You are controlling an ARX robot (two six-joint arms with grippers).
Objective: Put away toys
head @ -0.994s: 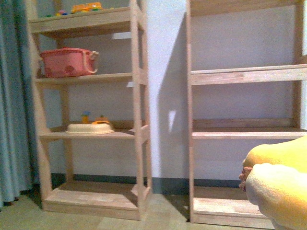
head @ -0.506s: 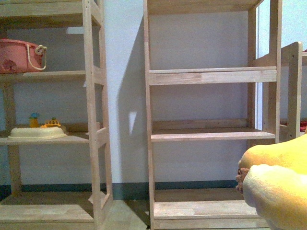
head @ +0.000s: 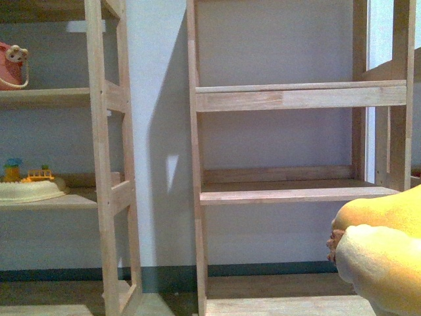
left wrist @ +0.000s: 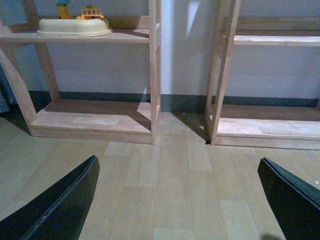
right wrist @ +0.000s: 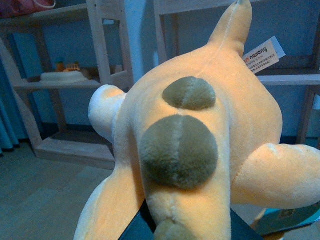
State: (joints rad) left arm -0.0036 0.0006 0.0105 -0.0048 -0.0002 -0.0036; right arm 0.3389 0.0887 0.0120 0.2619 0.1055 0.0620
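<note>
Grips plush toy (right wrist: 200,100) in right gripper (right wrist: 144,229), jaws closed on it, raised before wooden shelf (head: 289,194) for stowing; hangs left gripper (left wrist: 177,200) wide open, empty, facing shelf's foot.

Left rack (head: 99,131) and right rack (head: 289,99) stand side by side against the wall (head: 158,79). Basket (head: 10,66) on the left rack, tray (head: 26,189) one shelf below. Plush (head: 385,253) low right, before the right rack.
</note>
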